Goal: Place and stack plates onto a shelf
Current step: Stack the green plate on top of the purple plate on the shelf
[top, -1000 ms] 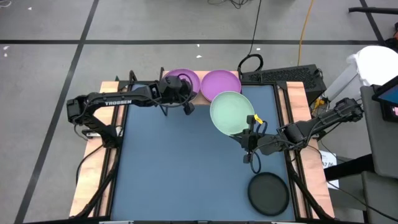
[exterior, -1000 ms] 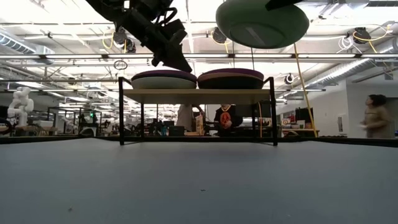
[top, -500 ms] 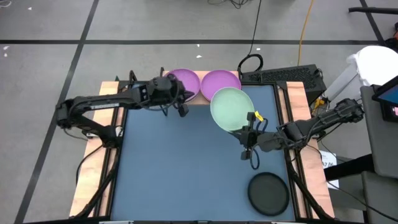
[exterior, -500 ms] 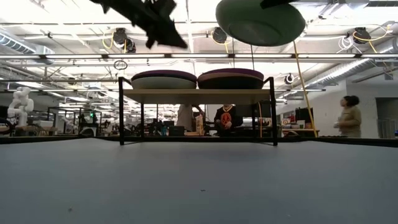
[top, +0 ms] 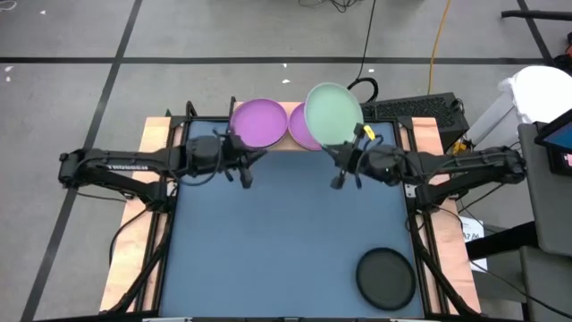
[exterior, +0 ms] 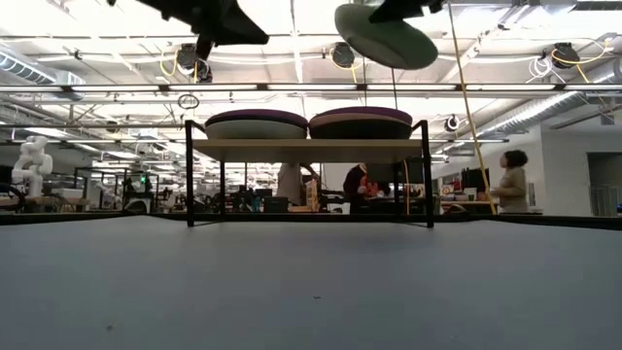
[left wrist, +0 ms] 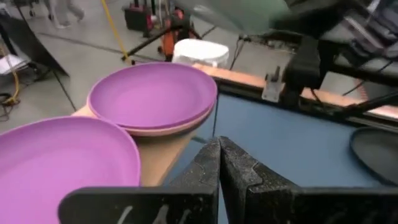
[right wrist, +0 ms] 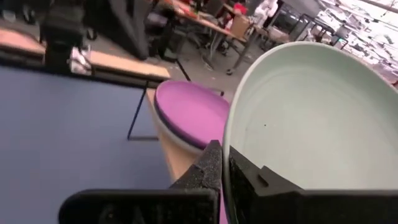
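The worktop point(top: 268, 233) (blue-grey) carries one dark plate point(top: 386, 277) and the shelf point(exterior: 309, 149), which bears two purple-topped plate stacks point(top: 260, 122).

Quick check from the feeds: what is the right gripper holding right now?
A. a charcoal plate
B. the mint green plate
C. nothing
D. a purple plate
B: the right gripper is shut on the rim of the mint green plate, held in the air over the right-hand purple plate on the shelf; the charcoal plate lies on the table.

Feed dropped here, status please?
Right claw shut on mint plate, above the shelf's right purple stack. Left claw shut, empty. Nothing in the way.
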{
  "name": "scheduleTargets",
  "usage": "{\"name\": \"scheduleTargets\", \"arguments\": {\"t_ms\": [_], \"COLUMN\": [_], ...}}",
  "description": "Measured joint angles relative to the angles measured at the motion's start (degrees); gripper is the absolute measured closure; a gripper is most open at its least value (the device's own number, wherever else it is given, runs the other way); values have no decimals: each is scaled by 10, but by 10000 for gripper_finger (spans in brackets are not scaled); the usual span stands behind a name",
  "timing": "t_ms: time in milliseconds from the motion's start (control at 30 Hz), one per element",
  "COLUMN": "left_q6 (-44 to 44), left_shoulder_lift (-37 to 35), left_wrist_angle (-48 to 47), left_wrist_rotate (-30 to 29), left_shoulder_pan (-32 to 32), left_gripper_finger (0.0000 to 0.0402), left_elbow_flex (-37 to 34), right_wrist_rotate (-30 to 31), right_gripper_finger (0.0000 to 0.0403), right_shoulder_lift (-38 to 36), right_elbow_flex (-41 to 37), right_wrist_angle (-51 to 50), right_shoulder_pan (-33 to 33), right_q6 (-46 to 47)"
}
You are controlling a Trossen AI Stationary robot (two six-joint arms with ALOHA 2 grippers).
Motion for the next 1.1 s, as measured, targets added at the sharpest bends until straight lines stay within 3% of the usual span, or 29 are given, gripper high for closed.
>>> {"name": "scheduleTargets", "arguments": {"t_ms": [133,400,800,1100], "left_q6": [8,-15,-34,-64], "left_shoulder_lift": [-17,-44,-52,-52], "left_wrist_angle": [53,39,-55,-88], "left_wrist_rotate": [-9,8,23,23], "left_shoulder_pan": [-1,3,-15,-39], "left_gripper_finger": [399,399,398,398], "left_elbow_flex": [-51,-51,-51,-51], "right_wrist_rotate": [-35,-83,-103,-98], "right_gripper_finger": [403,403,403,403], "right_shoulder_lift": [16,74,120,156], "right_elbow_flex": [0,0,0,0], "right_wrist_angle": [45,160,147,128], "right_shoulder_pan": [-41,-112,-161,-176], "right_q6": [-6,-14,69,71]}}
